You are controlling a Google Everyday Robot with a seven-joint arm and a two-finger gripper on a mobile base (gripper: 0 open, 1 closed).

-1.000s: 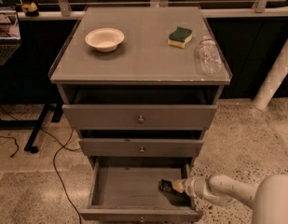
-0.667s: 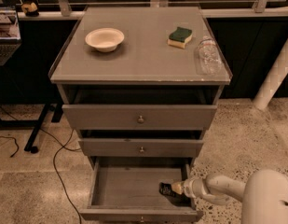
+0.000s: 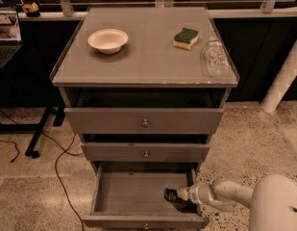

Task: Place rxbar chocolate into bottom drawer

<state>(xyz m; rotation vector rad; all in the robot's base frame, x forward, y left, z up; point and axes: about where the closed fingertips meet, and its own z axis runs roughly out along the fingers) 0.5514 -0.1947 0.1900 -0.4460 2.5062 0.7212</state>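
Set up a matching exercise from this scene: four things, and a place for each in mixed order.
Things:
1. bowl
2. sponge
3. bottle
4. gripper

Places:
a. in the open bottom drawer, right side, at the rxbar
b. right edge of the cabinet top
c. left part of the cabinet top
d. on the cabinet top, just left of the bottle

Pairs: 1-c, 2-d, 3-b, 4-a

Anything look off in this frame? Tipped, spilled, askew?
Only the clear bottle: it lies on its side near the right edge of the cabinet top, beside the sponge. Nothing spilled. The gripper is inside the open bottom drawer, right side, with the rxbar chocolate at its tip.
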